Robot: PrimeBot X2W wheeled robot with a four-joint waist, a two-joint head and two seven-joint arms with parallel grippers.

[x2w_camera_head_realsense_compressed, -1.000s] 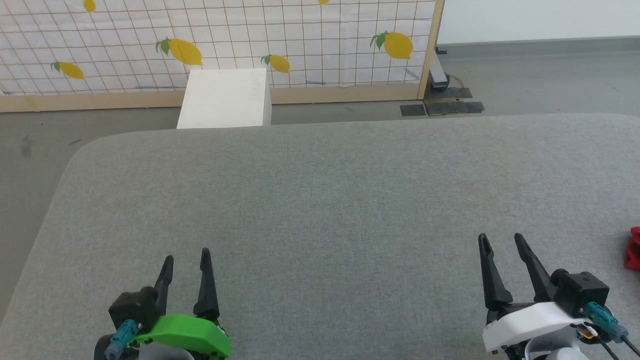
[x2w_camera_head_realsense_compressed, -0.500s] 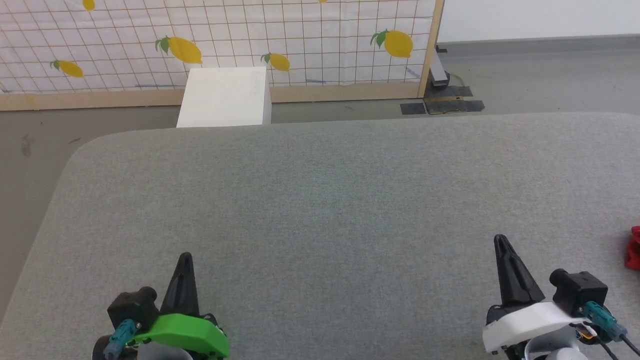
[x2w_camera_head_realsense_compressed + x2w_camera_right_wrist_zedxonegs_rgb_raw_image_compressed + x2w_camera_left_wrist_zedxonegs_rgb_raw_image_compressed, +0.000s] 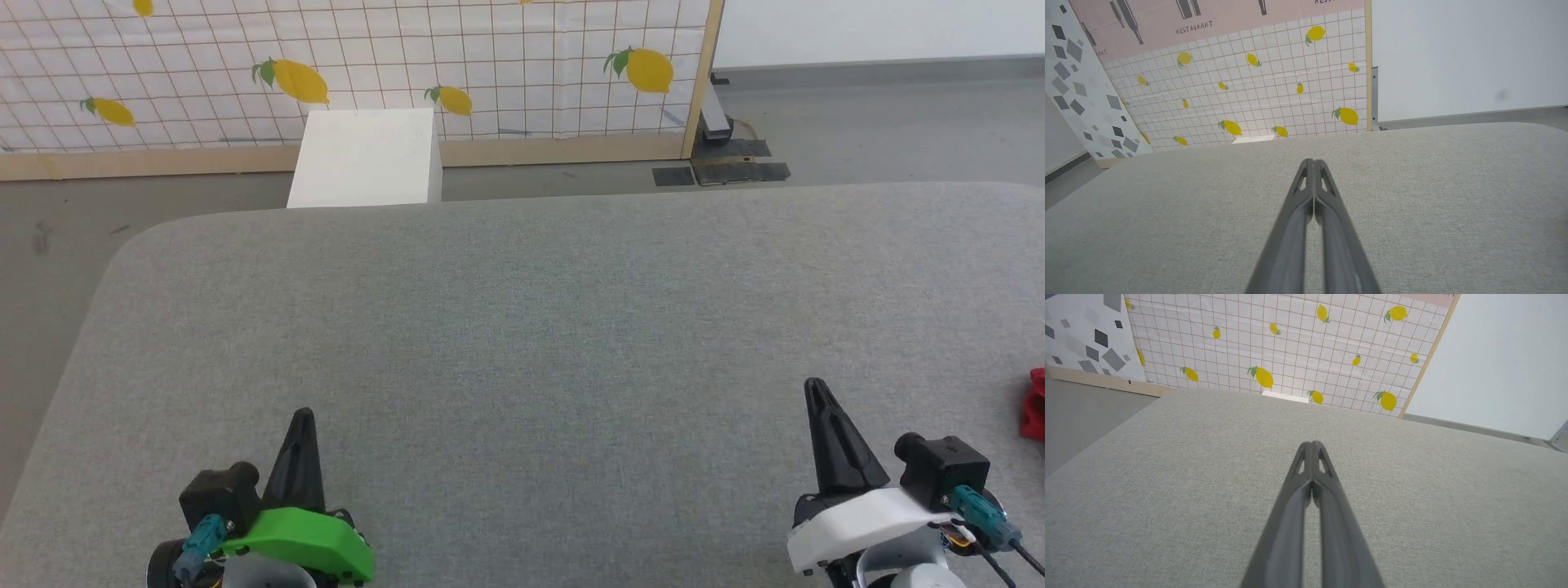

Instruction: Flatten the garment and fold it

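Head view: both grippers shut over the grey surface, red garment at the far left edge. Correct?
No. The garment sits at the far right edge, past the right gripper, as the head view shows. The rest holds: the left gripper and right gripper are shut over the grey surface.

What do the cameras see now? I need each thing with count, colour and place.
garment: one, bright red, on the table, far right, mostly cut off.
table: one, grey fabric, foreground.
box: one, white, floor behind the table.
lemon panel: one, white with yellow lemons, behind the box.
floor plates: several, black, beside the panel's right post.
left end effector: one, dark, shut, lower left.
right end effector: one, dark, shut, lower right.
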